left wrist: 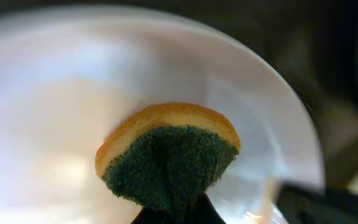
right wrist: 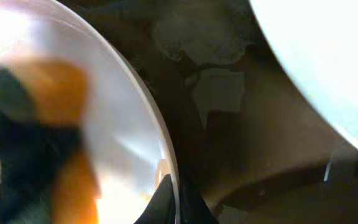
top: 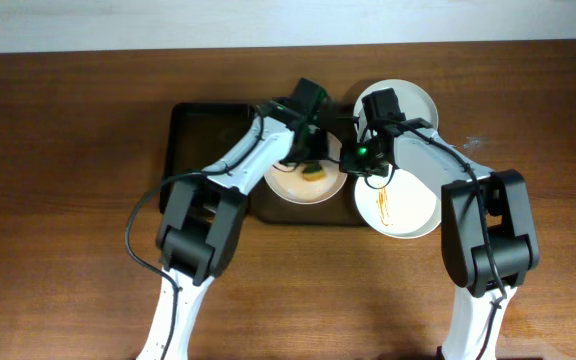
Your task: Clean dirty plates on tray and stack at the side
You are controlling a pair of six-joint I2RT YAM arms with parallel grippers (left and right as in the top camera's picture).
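Note:
A white plate (top: 290, 186) lies on the right part of the dark-brown tray (top: 208, 140). My left gripper (top: 313, 168) is shut on a yellow sponge with a green scouring face (left wrist: 166, 162) and presses it onto this plate (left wrist: 55, 93). My right gripper (top: 353, 160) is shut on the plate's right rim (right wrist: 174, 186), one finger on each side; the blurred sponge (right wrist: 55, 93) shows beyond. A second plate (top: 398, 205) with orange-brown streaks lies on the table right of the tray. A third plate (top: 413, 100) lies behind it and also shows in the right wrist view (right wrist: 328, 62).
The left half of the tray is bare. The brown wooden table (top: 68, 200) extends to both sides and to the front. Both arms cross over the middle of the table, close together above the tray's right end.

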